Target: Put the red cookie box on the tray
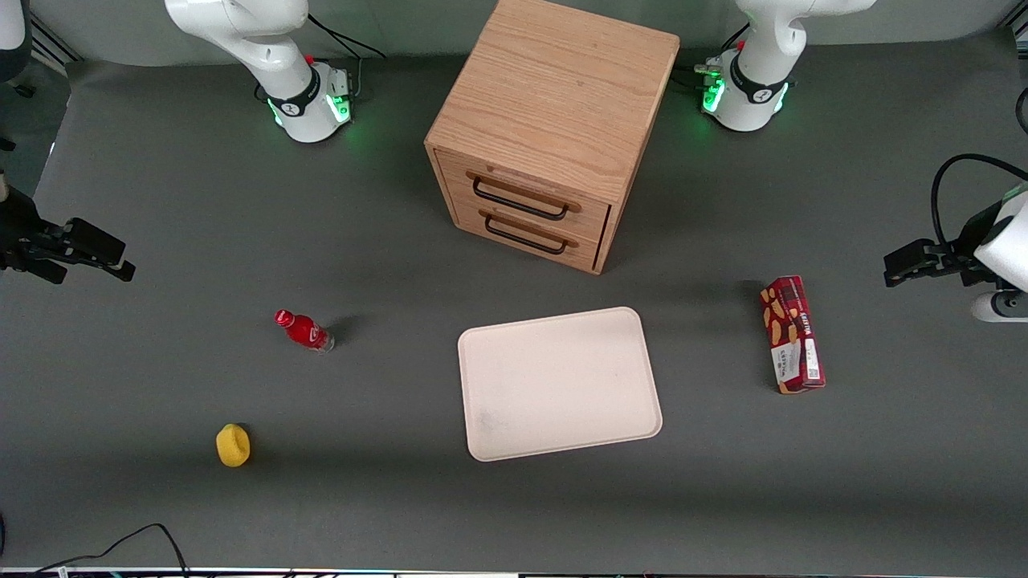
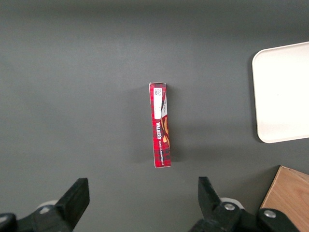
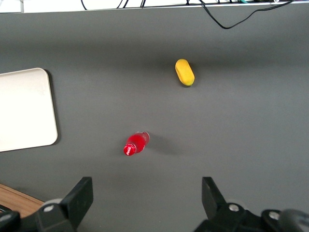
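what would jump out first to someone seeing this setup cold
The wooden drawer cabinet dominates, with the pale tray nearer the camera in front of its drawers. The red cookie box lies on the table toward the working arm's end, and the open gripper hovers above it, holding nothing.

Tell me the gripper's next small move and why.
Probably lower the gripper straight toward the red cookie box. Its fingers are open and it hangs above the table, holding nothing, while the box lies apart from the tray, toward the working arm's end.
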Robot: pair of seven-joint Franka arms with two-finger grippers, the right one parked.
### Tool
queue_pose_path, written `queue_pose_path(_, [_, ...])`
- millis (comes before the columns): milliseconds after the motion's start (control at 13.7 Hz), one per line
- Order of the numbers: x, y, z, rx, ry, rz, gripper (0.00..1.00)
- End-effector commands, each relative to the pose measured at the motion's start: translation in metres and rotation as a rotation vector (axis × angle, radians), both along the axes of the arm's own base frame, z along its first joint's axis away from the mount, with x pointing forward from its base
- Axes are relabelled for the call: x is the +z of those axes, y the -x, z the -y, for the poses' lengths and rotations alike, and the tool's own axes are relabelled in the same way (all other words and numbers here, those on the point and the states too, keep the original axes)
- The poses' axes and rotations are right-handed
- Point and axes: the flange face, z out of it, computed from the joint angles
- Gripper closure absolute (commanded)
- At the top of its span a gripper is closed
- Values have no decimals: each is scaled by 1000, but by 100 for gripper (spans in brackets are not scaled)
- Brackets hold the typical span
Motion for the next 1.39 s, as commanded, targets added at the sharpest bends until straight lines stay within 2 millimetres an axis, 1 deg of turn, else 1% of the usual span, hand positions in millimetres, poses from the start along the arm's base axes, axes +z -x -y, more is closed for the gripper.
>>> queue_pose_path(0, [2,1,-4,-31,15,-1,0])
queue_pose_path(219, [-2,1,-7,-27,14,-12,0])
queue_pose_path(510, [-11,-1,-4,-29,14,-35,0])
queue_pose_path(729, [-11,-1,-3,-31,15,-35,0])
queue_pose_path(1312, [-20,-4,-4,-29,12,-49,0])
